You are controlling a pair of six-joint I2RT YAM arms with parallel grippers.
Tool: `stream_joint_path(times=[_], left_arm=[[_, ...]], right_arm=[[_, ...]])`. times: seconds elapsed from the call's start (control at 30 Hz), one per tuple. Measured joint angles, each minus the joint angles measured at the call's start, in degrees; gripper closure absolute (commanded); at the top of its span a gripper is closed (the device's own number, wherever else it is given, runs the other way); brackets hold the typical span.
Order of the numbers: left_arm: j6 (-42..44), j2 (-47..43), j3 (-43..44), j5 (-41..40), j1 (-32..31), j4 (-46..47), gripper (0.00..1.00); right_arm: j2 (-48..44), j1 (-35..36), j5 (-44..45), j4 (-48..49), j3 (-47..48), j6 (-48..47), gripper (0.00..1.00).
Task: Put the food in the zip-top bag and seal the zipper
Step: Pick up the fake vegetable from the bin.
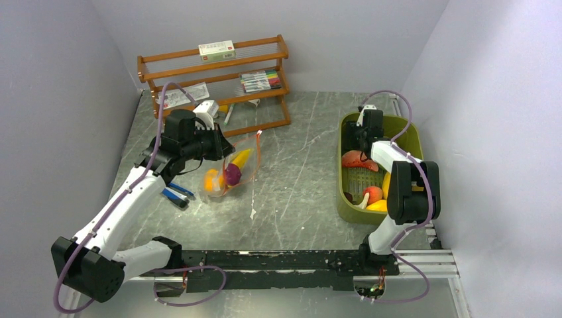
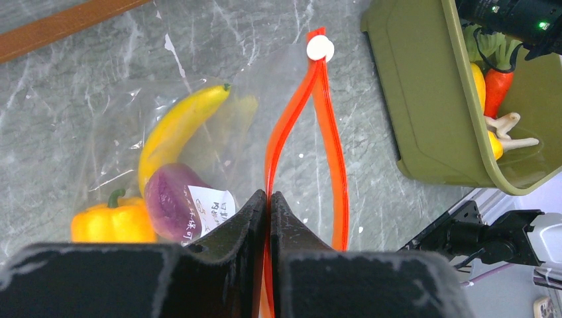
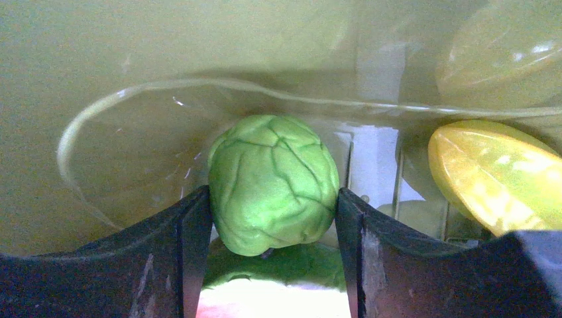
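The clear zip-top bag (image 2: 119,126) lies on the marble table with a yellow banana (image 2: 175,126), a purple piece (image 2: 169,202) and a yellow pepper (image 2: 109,222) inside. Its red-orange zipper (image 2: 318,119) gapes open in a long loop. My left gripper (image 2: 268,195) is shut on one strip of that zipper, holding the bag's mouth (image 1: 255,156) up. My right gripper (image 3: 273,199) reaches down into the olive-green bin (image 1: 414,136). Its fingers press both sides of a green wrinkled vegetable (image 3: 272,179). A yellow fruit (image 3: 494,175) lies just right of it.
More toy food fills the bin, such as a red piece (image 1: 358,160) and a peach-coloured one (image 1: 373,194). A wooden rack (image 1: 219,79) with marker pens (image 1: 260,81) stands at the back. Blue objects (image 1: 177,194) lie beside the left arm.
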Motion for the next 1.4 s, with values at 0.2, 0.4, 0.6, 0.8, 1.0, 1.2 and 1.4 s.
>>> stream_joint_path(times=[0.2, 0.4, 0.6, 0.8, 1.0, 1.2, 1.4], left_arm=[[0.0, -0.1, 0.0, 0.0, 0.0, 0.0, 0.93], [0.0, -0.2, 0.0, 0.0, 0.0, 0.0, 0.93], [0.0, -0.2, 0.0, -0.2, 0.0, 0.0, 0.93], [0.0, -0.2, -0.1, -0.2, 0.0, 0.0, 0.93], [0.0, -0.2, -0.1, -0.3, 0.0, 0.0, 0.93], [0.0, -0.2, -0.1, -0.5, 0.0, 0.0, 0.93], [0.0, -0.2, -0.2, -0.5, 0.0, 0.0, 0.93]], right_arm=[[-0.5, 0.0, -0.2, -0.2, -0.2, -0.1, 0.45], [-2.5, 0.0, -0.2, -0.9, -0.5, 0.3, 0.46], [-5.1, 0.0, 0.9, -3.1, -0.5, 1.9, 0.46], [-10.4, 0.0, 1.9, -7.1, -0.9, 4.4, 0.47], [-15.5, 0.0, 4.2, -13.4, -0.9, 9.3, 0.47], [-21.5, 0.3, 7.0, -19.1, -0.7, 13.0, 0.47], [-27.3, 0.7, 9.0, -23.3, 3.1, 14.4, 0.47]])
